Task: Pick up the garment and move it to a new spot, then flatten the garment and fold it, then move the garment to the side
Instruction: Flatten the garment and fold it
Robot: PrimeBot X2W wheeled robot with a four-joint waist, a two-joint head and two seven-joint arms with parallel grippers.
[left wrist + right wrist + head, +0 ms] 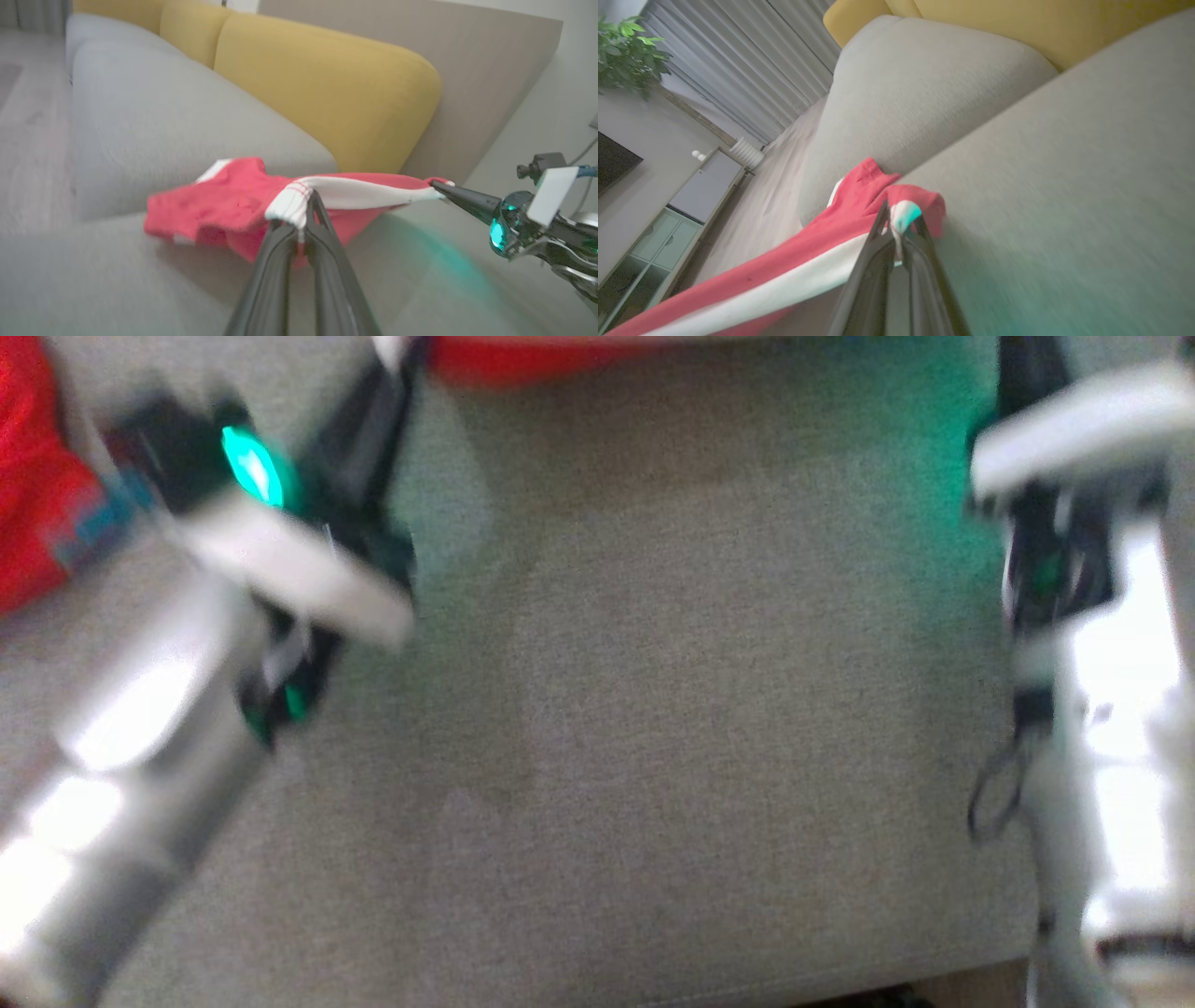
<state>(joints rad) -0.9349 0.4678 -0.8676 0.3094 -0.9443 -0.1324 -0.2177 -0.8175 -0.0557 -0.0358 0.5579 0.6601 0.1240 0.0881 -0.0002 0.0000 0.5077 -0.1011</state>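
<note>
Both grippers are pinching a red garment [219, 210] over the grey sofa seat [140, 121].
The left gripper [306, 210] is clenching the garment's white ribbed edge, with both fingers pressed together on the cloth. From there the white band is stretching taut to the right, where the right gripper [439, 185] is nipping its other end between closed fingertips. The red body is sagging off the left end of the band, low over the seat beside the gap between two cushions; I cannot tell whether it is touching. Yellow back cushions [327, 79] are standing along the far side. The head view is coming through heavily blurred.
</note>
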